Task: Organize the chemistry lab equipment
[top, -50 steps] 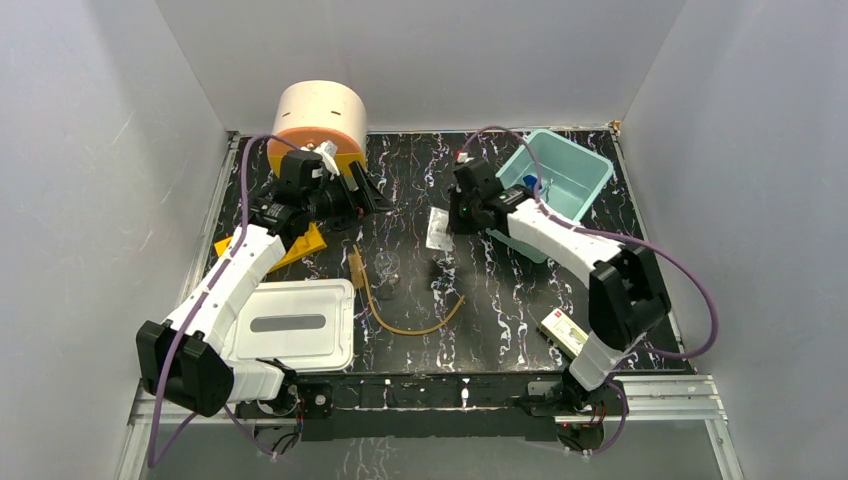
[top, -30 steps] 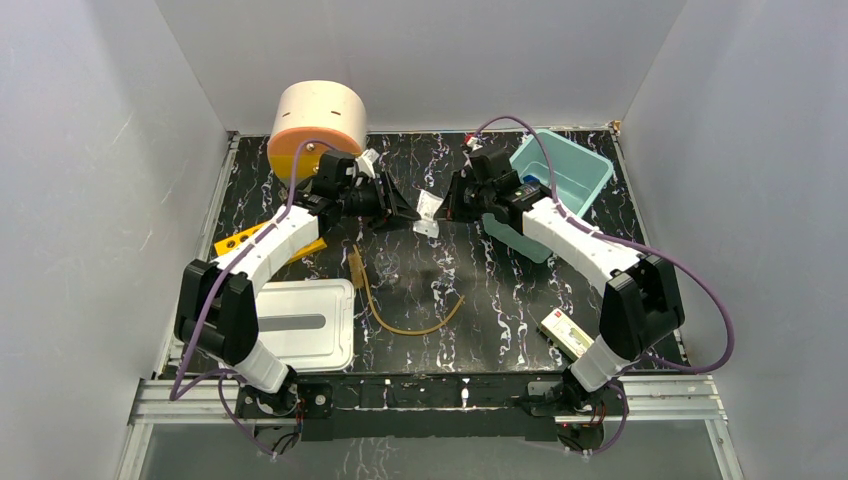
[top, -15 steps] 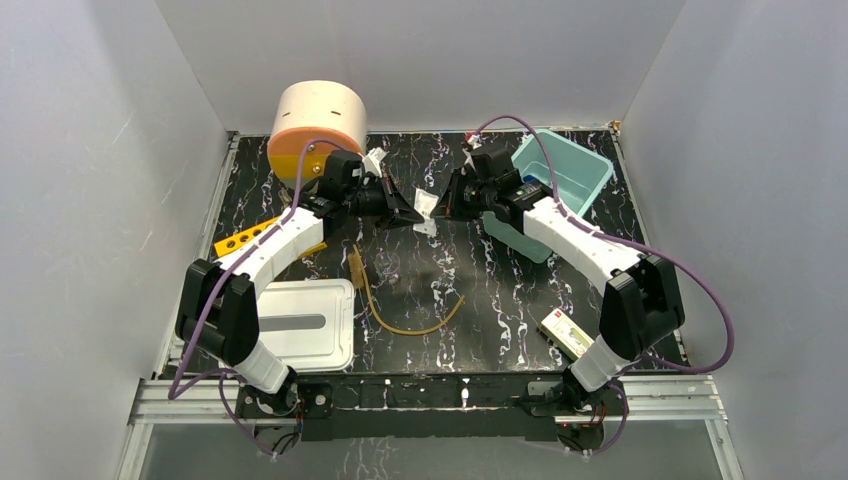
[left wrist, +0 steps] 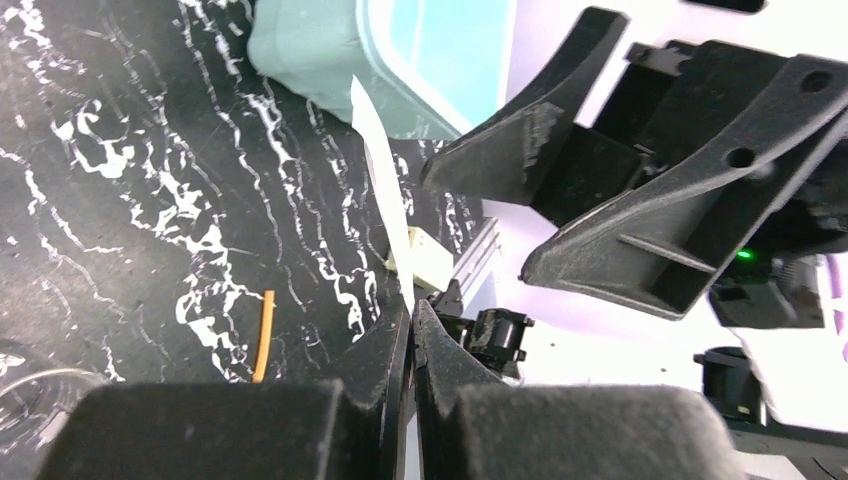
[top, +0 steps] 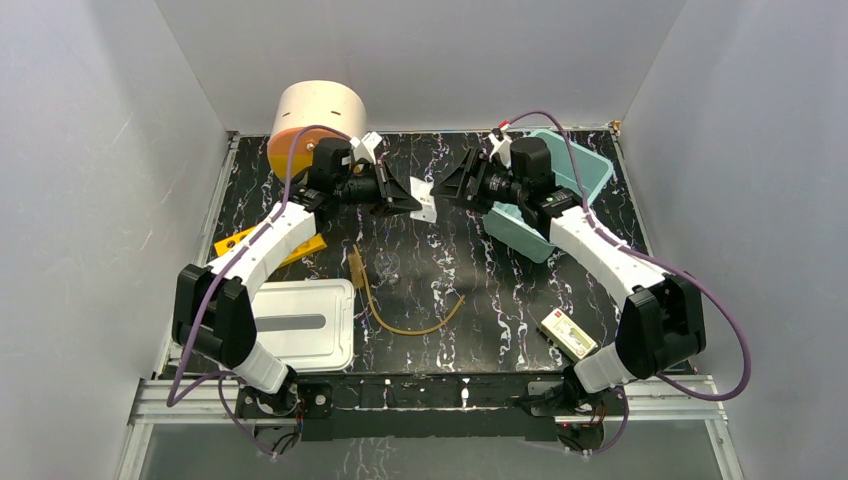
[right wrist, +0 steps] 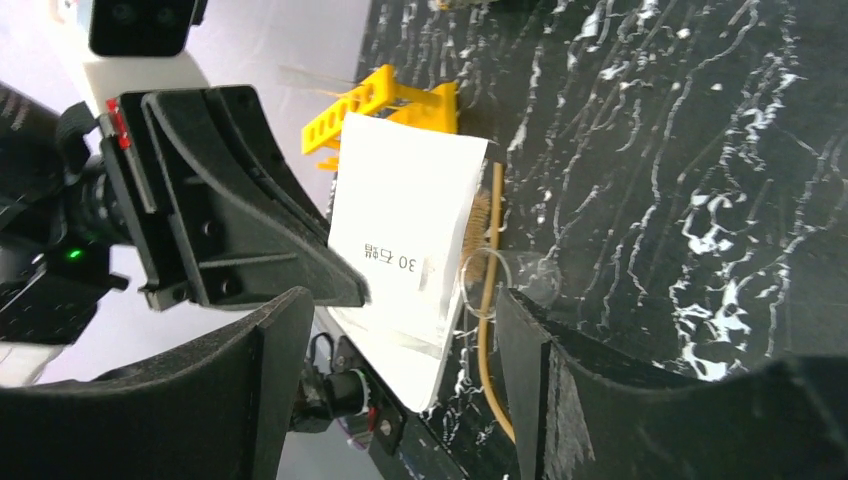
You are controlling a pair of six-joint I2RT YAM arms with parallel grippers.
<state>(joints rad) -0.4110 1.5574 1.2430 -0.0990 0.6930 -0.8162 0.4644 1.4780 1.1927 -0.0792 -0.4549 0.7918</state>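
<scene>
Left hand [top: 410,197] is pinched fully shut on the white packet [top: 427,203], with both fingers [left wrist: 385,350] meeting on the packet's lower edge. The packet hangs in the air above the far middle of the black marbled bench [top: 500,290], between the two hands. In the left wrist view it shows edge-on, as a thin white strip rising from the fingertips. In the right wrist view its flat face shows, with a small printed label reading "30".

Right hand [top: 452,187] faces the left one from the other side, its fingers [right wrist: 560,390] spread wide. They stand to either side of the packet, just beside it, and hold nothing.

Below the packet, on the bench, sits the tiny clear glass flask [top: 388,265]. The amber rubber hose [top: 400,322] curves just beside it toward the near edge. The orange-yellow holed rack [top: 245,243] lies at the left side under the left arm.

A teal bin [top: 575,180] stands at the far right, behind the right hand. A cream and orange cylinder [top: 318,120] stands in the far left corner. A white lid [top: 300,320] lies near the left arm's base, and a small box [top: 566,333] lies near the right one.
</scene>
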